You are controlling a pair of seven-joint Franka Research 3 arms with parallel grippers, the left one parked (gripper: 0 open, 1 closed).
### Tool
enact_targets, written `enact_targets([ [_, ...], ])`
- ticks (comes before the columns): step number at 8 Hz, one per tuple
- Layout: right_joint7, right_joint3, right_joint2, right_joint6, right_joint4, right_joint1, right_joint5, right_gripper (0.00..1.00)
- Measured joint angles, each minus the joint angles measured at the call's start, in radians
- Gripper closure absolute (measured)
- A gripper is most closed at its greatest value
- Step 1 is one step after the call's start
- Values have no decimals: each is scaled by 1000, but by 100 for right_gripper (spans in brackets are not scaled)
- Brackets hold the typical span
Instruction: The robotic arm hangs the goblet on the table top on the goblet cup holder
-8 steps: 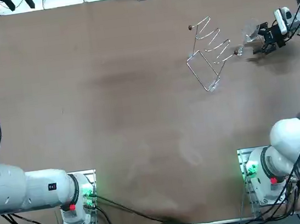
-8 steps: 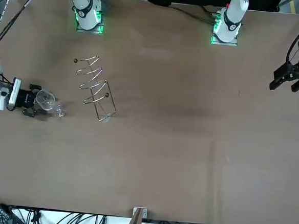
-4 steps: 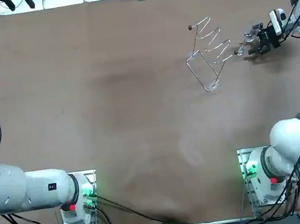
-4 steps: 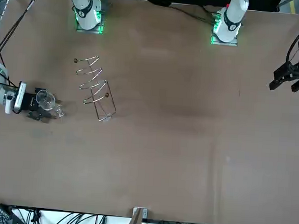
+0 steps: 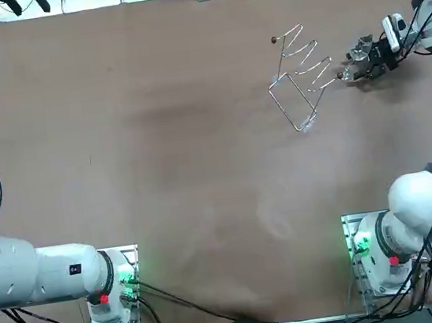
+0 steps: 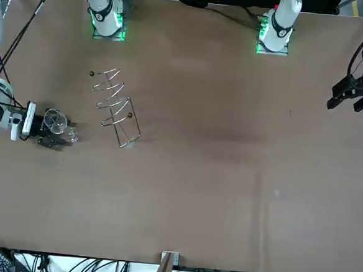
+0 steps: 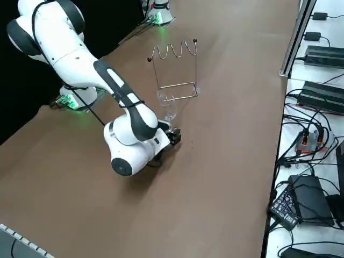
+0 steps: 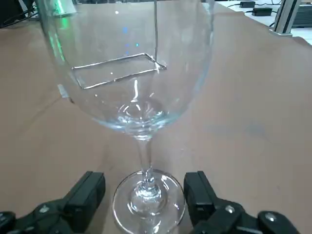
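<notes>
Upright goblet (image 8: 139,73) between open jaws, beside holder (image 7: 196,64)

R hand (image 8: 144,191) slid in twd goblet (image 8: 131,73); spread fingers now flank its foot.

We're looking at a robotics lab: a broad brown table (image 5: 157,137), two white arms (image 7: 70,48) bolted on at green-lit bases (image 5: 115,290), black boxes (image 7: 324,55) and loose cables (image 7: 312,137) along the side bench (image 7: 290,161). The right gripper (image 5: 364,61) sits low at the table's far right, fingers apart.
</notes>
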Motion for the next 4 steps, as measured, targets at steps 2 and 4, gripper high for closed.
enact_targets([
  [2,-11,0,0,3,-5,0,3,0],
  [4,-12,1,0,5,-6,3,10,0],
])
